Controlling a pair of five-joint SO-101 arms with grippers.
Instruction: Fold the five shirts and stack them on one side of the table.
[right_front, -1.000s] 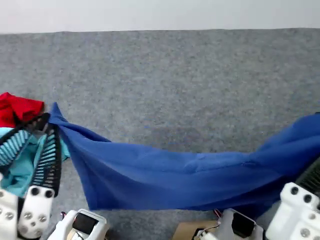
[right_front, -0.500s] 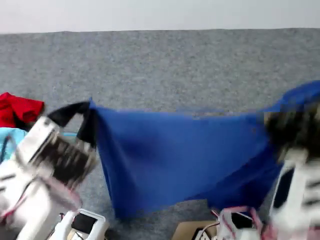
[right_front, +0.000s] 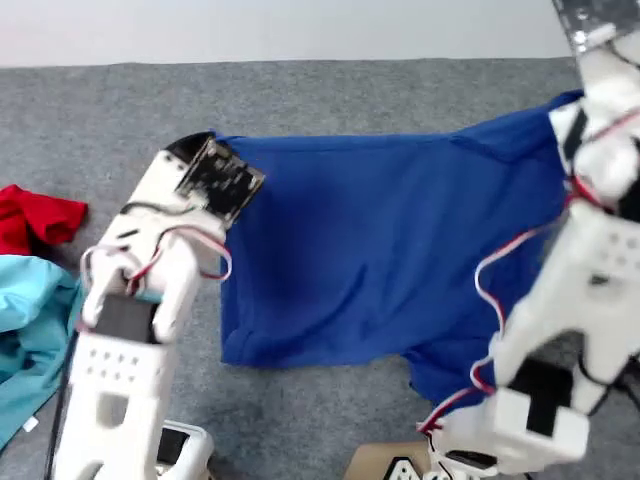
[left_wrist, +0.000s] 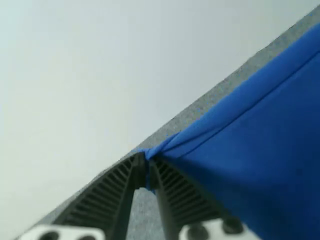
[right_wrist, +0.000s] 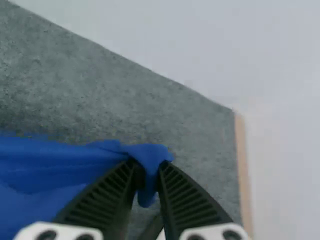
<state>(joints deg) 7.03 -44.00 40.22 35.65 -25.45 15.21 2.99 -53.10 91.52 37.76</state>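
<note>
Shirts waiting: red shirt (right_front: 35, 220) at 9 o'clock of the high view and teal shirt (right_front: 30, 330) at 8 o'clock. Both are crumpled and touching.
Grip, left: left gripper (left_wrist: 145, 172) has its jaws pinched tight on one corner of the blue shirt (right_front: 380, 240). It sits at 10 o'clock of the cloth, raised off the table (right_front: 400, 95).
Shirt, place: centre through to 3 o'clock of the high view. The top edge hangs between the two arms, and the lower edge appears to rest on the grey surface.
Shirt, look: plain blue with a stitched hem line along the held edge. The top is pulled fairly straight and the middle is broad and smooth. A rumpled lobe sits at 5 o'clock, partly under the right arm.
Grip, right: right gripper (right_wrist: 147, 182) has its jaws closed on a bunched nub of blue fabric. It sits at 2 o'clock of the cloth, near the table's far corner.
Reason for hold (judged): two corners held apart keep the edge taut, so the cloth can be laid flat before a first fold.
Progress (judged): early, since every shirt in view is unfolded.
</note>
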